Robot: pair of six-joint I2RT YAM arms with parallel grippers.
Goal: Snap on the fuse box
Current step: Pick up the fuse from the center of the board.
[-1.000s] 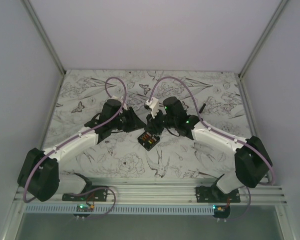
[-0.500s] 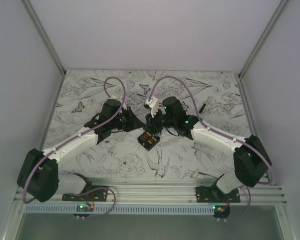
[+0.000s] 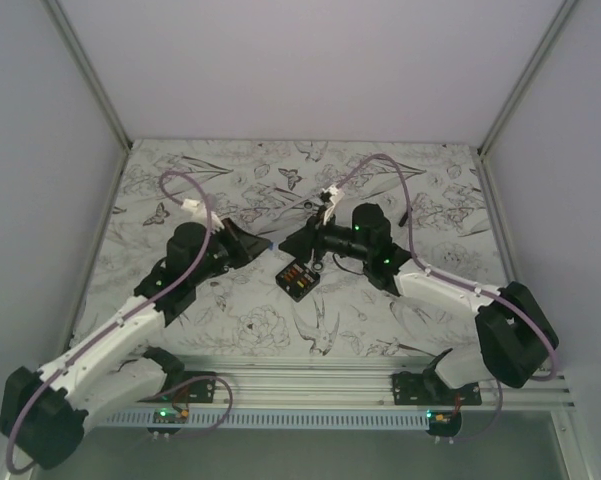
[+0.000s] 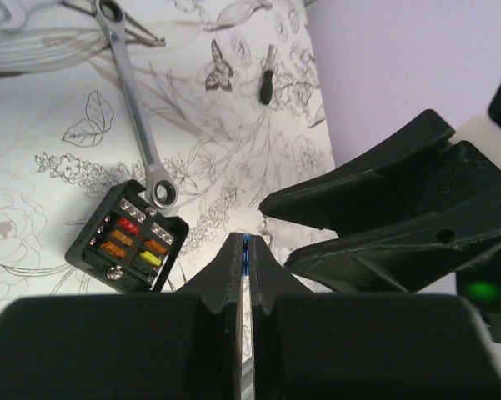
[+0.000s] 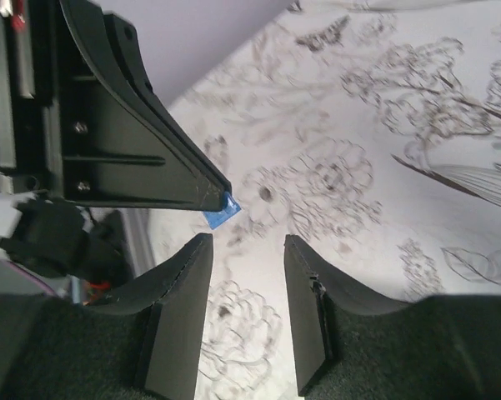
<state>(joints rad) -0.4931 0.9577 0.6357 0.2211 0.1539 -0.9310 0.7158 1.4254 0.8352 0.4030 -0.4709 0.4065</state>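
The desk (image 3: 360, 320) wears a white cover printed with black line drawings of flowers, birds and butterflies. Near its middle lies the fuse box (image 3: 298, 279), open on top, showing rows of red, orange and yellow fuses. A silver wrench (image 4: 137, 112) lies flat on the print, its ring end meeting one corner of the box and its shaft running away from it. A short black stick (image 4: 267, 82) lies well apart, toward the desk's far right side.

Wrench (image 4: 138, 125) end over fuse box (image 4: 125, 246) corner
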